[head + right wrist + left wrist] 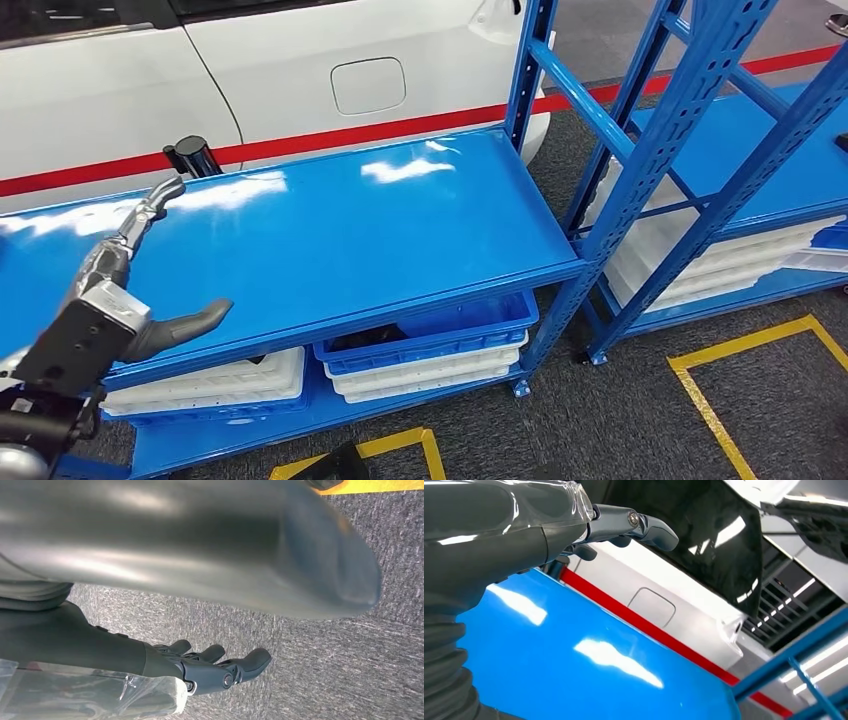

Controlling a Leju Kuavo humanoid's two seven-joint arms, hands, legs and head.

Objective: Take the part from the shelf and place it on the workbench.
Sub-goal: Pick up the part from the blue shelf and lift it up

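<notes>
Reaching my left hand [120,290] out over the near edge of the shelf [330,230], fingers spread and holding nothing; the thick grey thumb juts sideways and the longer fingers [150,215] stretch toward the back of the shelf. My judgement: the hand is posed open for a grasp not yet made. My right hand [210,667] hangs low beside me, off the shelf and over grey, coarse-textured carpet, its dark fingers loosely extended with nothing in them. The shelf top is a flat, glossy blue metal sheet throwing back bright ceiling glare, carried on perforated blue uprights [650,160]. Under that top, a blue plastic crate [440,335] sits on stacked white trays [430,375]; something dark lies in the crate, too hidden to name. Behind the back edge of the shelf, just beyond my fingertips, stands a black cylindrical post [192,155], smooth and round-topped; I take it to be a belt barrier's, not the piece to fetch. Behind the shelf runs a white car body [300,70], with a red barrier belt stretched in front of it.
</notes>
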